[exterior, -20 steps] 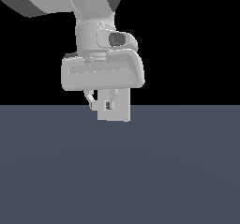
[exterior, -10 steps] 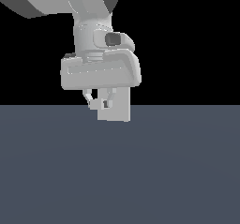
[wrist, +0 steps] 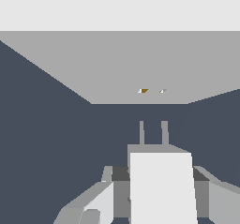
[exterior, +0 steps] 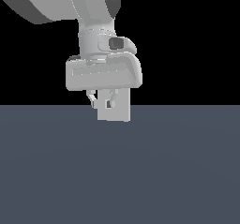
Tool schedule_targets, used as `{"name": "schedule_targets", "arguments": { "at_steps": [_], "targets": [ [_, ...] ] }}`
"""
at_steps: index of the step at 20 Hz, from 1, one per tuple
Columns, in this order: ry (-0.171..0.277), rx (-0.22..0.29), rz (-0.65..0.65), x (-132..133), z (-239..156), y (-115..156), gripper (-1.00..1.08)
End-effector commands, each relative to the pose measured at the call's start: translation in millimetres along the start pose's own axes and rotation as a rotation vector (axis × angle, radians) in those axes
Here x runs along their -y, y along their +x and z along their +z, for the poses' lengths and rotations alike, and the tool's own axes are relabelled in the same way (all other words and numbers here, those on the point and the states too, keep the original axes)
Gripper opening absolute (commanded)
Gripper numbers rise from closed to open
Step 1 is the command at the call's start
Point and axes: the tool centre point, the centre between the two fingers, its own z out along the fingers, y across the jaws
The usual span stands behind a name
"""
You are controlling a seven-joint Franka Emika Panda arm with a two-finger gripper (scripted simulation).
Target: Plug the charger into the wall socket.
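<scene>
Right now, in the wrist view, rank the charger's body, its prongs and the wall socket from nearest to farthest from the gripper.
1. The charger's body, clamped in the gripper.
2. Its prongs, pointing ahead.
3. The wall socket, farthest, beyond the prong tips.

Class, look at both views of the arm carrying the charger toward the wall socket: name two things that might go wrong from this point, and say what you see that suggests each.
1. In the wrist view the charger has two thin prongs facing two small marks on the wall socket, with a gap between. A small sideways offset may make the prongs hit the plate.
2. The gripper holds only the charger's sides; a push against the plate might make it slip or tilt.
</scene>
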Motion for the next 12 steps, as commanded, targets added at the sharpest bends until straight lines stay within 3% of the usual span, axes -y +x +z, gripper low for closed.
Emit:
{"name": "schedule_targets", "arguments": {
  "at_steps": [1, 12],
  "targets": [
    [0.0, 0.0, 0.001, -0.4, 1.4, 9.6, -1.0],
    [0.0, 0.0, 0.001, -0.3, 5.4, 34.9, -1.0]
  ]
}}
